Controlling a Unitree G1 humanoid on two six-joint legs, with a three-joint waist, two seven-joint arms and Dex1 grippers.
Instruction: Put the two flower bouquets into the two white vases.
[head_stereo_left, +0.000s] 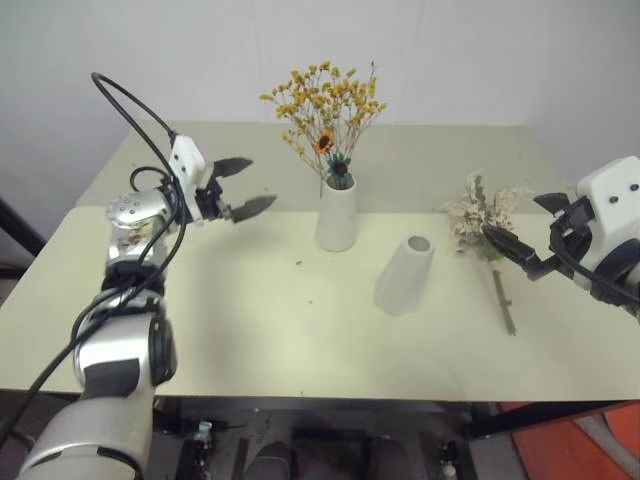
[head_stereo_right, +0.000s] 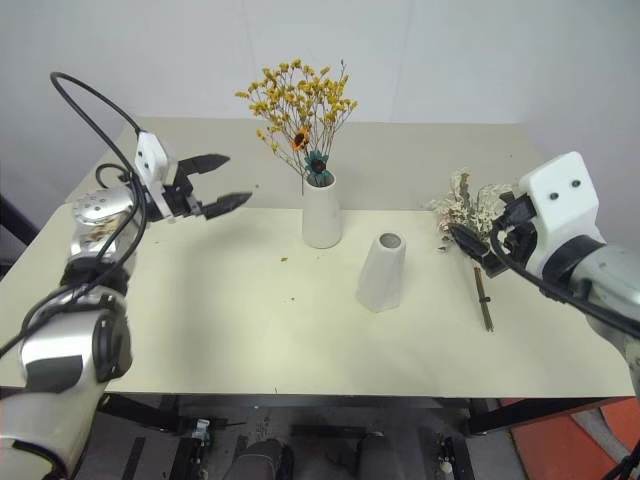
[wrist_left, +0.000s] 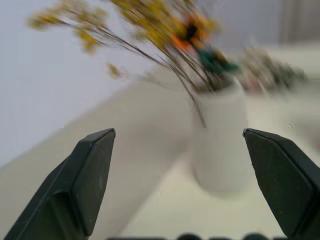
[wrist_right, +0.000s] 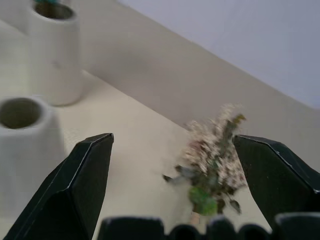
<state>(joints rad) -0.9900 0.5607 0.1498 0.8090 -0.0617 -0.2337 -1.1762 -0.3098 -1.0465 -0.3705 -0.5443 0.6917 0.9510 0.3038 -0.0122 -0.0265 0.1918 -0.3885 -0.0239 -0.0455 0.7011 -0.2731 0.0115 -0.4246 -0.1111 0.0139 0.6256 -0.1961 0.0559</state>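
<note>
A bouquet of tiny yellow-orange blossoms stands upright in one white vase at the middle of the table. The other white vase stands empty a little nearer and to the right. The second bouquet, cream sprigs with green leaves, lies flat on the table at the right, its stem pointing toward the front edge. My left gripper is open in the air to the left of the filled vase, holding nothing. My right gripper is open just right of the lying bouquet, above the table.
The cream table has bare room at the front and left. A plain wall runs behind its back edge. An orange object sits on the floor at the lower right.
</note>
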